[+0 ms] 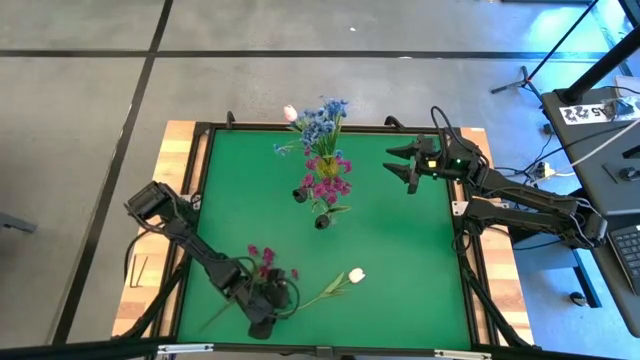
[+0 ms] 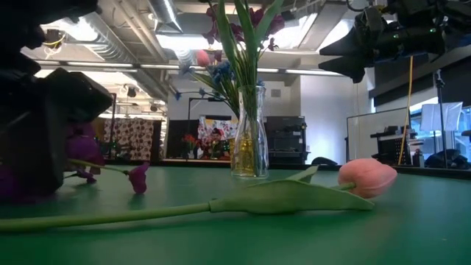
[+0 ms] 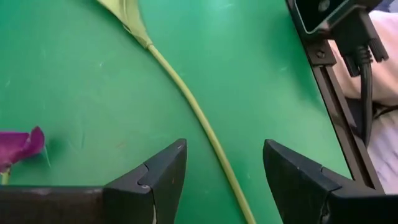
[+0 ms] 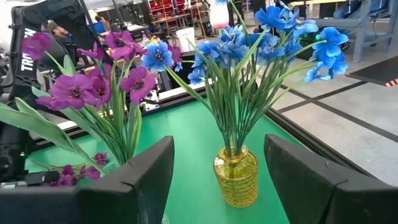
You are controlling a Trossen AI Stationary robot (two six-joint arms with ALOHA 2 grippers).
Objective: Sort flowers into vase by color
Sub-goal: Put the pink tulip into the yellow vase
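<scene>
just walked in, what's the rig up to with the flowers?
Sorting artificial flowers by color. Blue sprays stand in a yellow vase, magenta sprays in the vase beside it. The left pincer is open, straddling the stem of the pink tulip lying on the green mat. The right pincer hovers open near the vases, holding nothing.

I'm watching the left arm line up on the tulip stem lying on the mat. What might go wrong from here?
The left gripper stands open astride the thin tulip stem; the round stem may roll or slip out as the fingers close. A loose magenta flower lies close by and could be dragged along. The vases are already crowded, so inserting another stem may snag the blue flowers.
</scene>
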